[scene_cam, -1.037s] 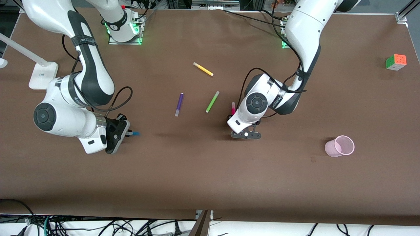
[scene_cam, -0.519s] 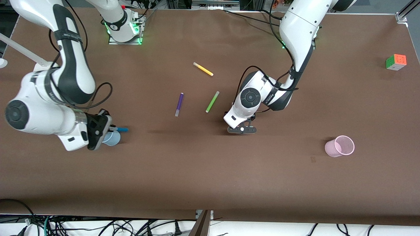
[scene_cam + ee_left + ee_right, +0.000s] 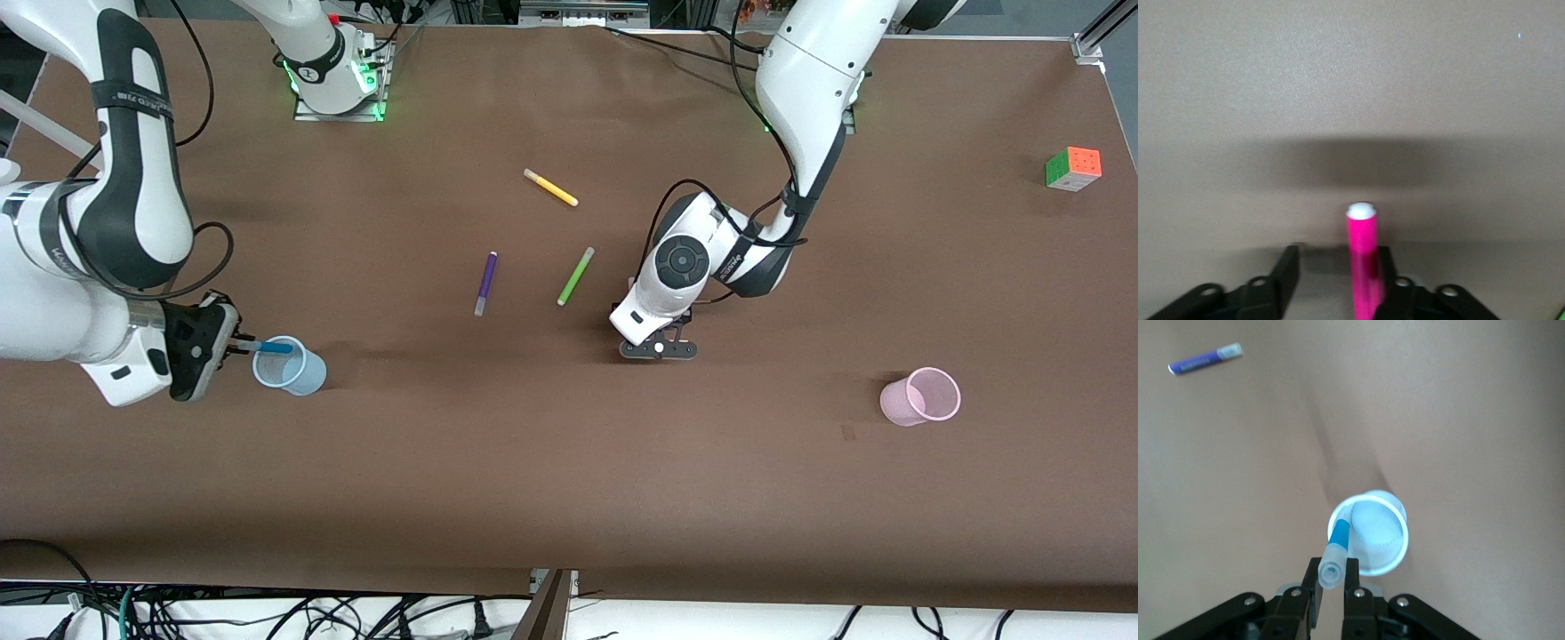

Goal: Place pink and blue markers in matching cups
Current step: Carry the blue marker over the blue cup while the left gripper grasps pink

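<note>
Front view: right gripper (image 3: 233, 345) clamps the blue marker (image 3: 267, 348) roughly upright, its tip over the rim of the blue cup (image 3: 289, 365) at the right arm's end of the table. Left gripper (image 3: 659, 349) is down at the table mid-span, just beside the green pen (image 3: 575, 276); its body hides the pink marker from this camera. Pink cup (image 3: 921, 396) stands upright well apart, toward the left arm's end. Purple pen (image 3: 484, 283) and yellow pen (image 3: 550, 188) lie loose, and a cube (image 3: 1073, 168) sits at the left arm's end. None of these 3 are targets.

Left wrist view: pink marker (image 3: 1363, 260) lies on the table between the jaws, against 1 finger (image 3: 1395, 293), with a gap to the other. Jaws are still well open, not yet pinching it as far as I can judge; the contact is partly hidden.

Right wrist view: blue marker (image 3: 1335, 551) is pinched near its pale end by 2 closed fingers (image 3: 1353, 593), coloured end over the blue cup (image 3: 1373, 532) mouth.

Doing it well:
- Right: keep the blue tip down and centre it over the mouth before letting go. The cup looks light, so a rim knock could tip it.
- Left: let both pads seat on the pink marker before lifting, as the off-centre contact may twist it.
</note>
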